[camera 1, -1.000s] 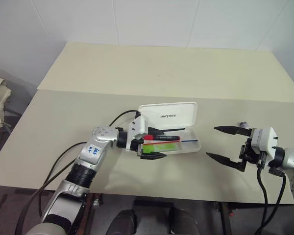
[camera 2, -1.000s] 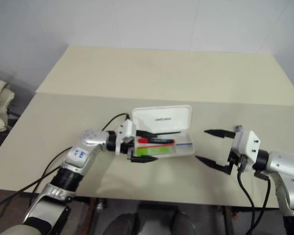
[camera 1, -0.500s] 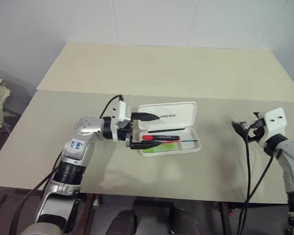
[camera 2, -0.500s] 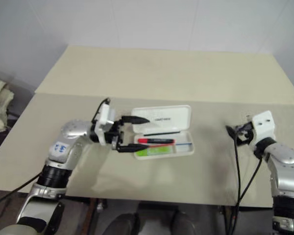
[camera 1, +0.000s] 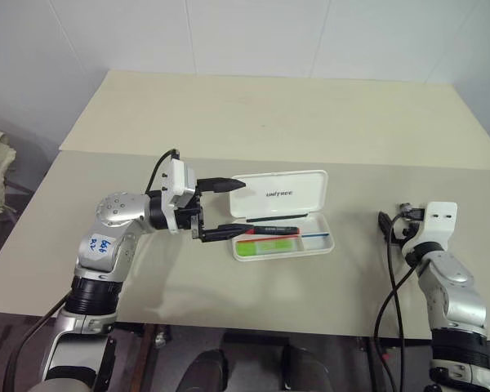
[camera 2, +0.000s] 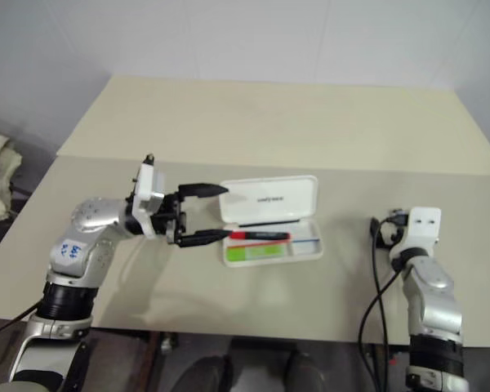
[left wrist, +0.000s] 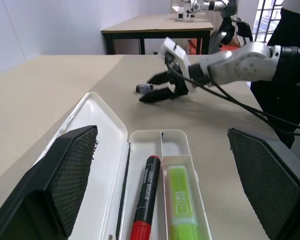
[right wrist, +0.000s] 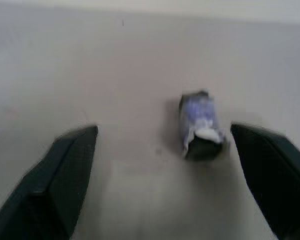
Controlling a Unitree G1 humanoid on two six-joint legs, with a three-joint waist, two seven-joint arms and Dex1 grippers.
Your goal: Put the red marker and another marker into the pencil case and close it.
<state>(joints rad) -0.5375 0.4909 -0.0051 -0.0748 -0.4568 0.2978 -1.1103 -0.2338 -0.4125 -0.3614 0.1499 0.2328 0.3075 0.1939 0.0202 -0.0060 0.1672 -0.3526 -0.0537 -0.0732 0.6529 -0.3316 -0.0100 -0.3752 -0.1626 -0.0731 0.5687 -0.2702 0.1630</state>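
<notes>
Left gripper (camera 1: 225,209) gapes empty at mid-frame beside my open pencil case (camera 1: 284,214), red marker (camera 1: 269,230) and green marker (camera 1: 267,245) inside; right gripper (left wrist: 151,92) gapes too.

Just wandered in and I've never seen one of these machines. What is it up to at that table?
A two-armed robot is packing a flat white plastic pencil case, which lies open on the beige table. A black marker with a red cap and a chunky lime-green marker already lie inside. The left end effector hovers open at the case's left end, holding nothing. The right end effector is open near a small bluish object off to the right. The lid is not yet shut.
</notes>
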